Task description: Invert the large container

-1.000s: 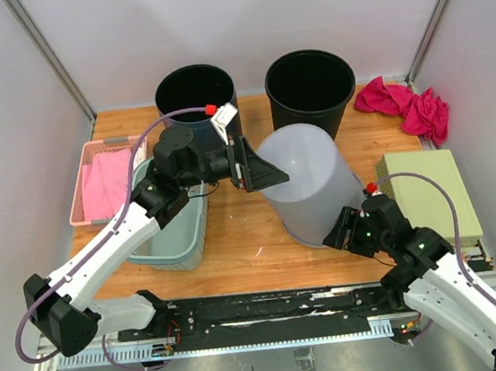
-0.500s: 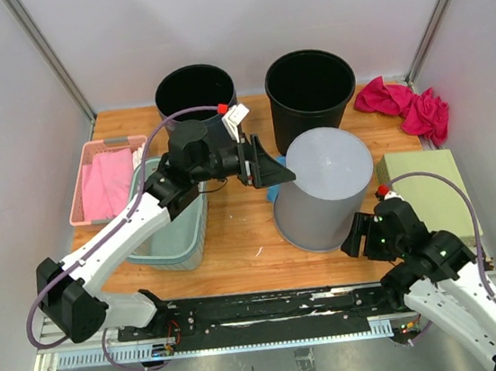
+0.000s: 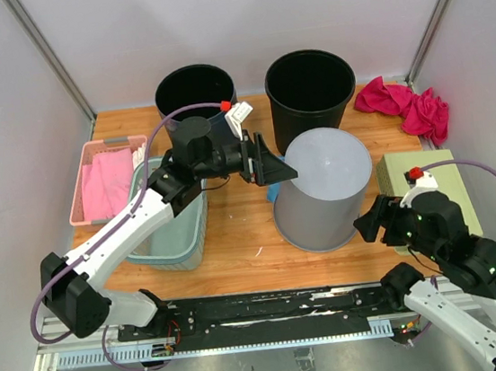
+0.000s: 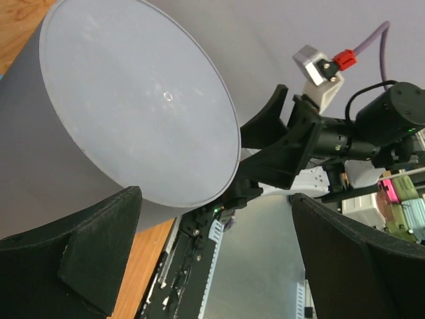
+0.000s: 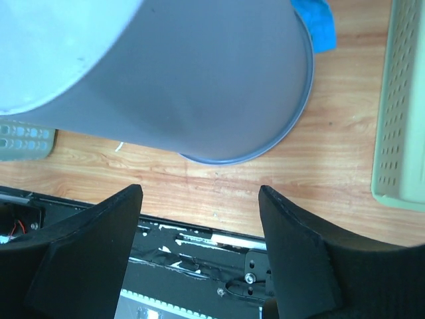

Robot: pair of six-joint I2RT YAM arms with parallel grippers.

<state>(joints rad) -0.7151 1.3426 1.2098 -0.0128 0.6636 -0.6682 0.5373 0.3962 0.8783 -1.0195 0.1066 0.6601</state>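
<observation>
The right fingers, nearest the arms' bases, stood wide apart and held nothing. They hung just beside the lower right wall of the large grey plastic container, without gripping it.

The container stood in the middle of the wooden tabletop, flat base uppermost and open rim down on the wood. Judged from that pose, the inversion appeared complete.

At the upper left edge of the upturned base, the left fingers were spread to their full width and were equally empty. I could not tell whether they touched the base.

Handling notes, by judgement:
- The container looked hollow and thin-walled, so probably light.
- The wall would likely flex under a hard squeeze.
- The smooth, tapered surface looked slippery, so a one-sided pinch could slide off.
- The rim would be the firmest hold, but it lay against the tabletop. Pressing on opposite sides with both arms seemed the safer option.

To the left sat a teal plastic bin and a pink slotted basket. A pale green lattice crate sat to the right. A small blue item showed just behind the container. Farthest back were the left black round bucket, the right black round bucket and a crumpled red cloth.
</observation>
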